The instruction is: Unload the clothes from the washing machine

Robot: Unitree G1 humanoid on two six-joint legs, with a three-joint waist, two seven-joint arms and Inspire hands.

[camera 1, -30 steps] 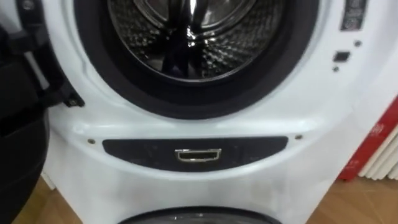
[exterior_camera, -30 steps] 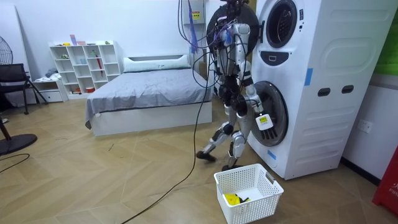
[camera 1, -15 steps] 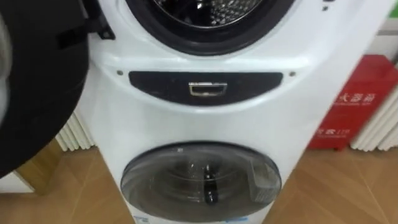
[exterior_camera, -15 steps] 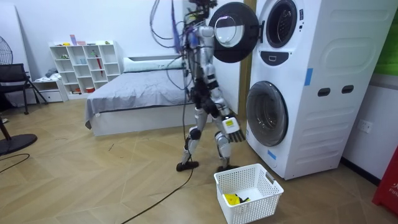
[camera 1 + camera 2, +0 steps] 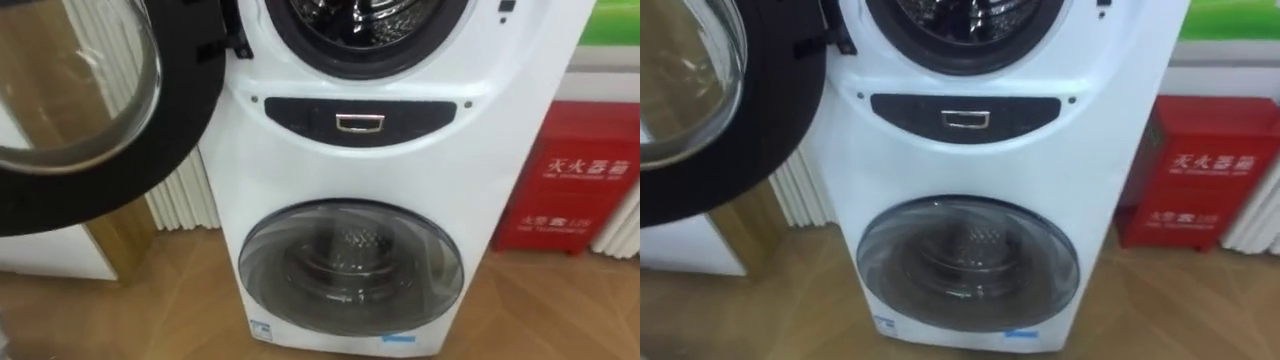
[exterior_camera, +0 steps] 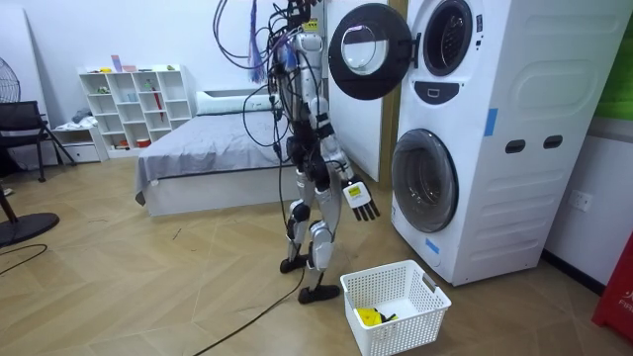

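The upper washing machine (image 5: pixel 365 20) of a white stacked pair has its round door (image 5: pixel 80 100) swung open to the left. Its metal drum (image 5: pixel 965 15) shows at the top edge, and I cannot make out any cloth inside. In the room view I stand about a step from the machines, facing them, beside a white laundry basket (image 6: pixel 396 302). A small yellow item (image 6: pixel 368 316) lies in the basket. My right hand (image 6: pixel 362 203) hangs forward at hip height with fingers spread, holding nothing.
The lower machine's glass door (image 5: pixel 350 265) is closed. A red box (image 5: pixel 580 180) stands on the floor right of the machines and a white radiator (image 5: pixel 185 195) on the left. A bed (image 6: pixel 237 148) and white shelves (image 6: pixel 134 104) lie behind me.
I have stepped back from the machines toward the room view's left. The eye view has pulled away and now takes in the lower door and the floor.
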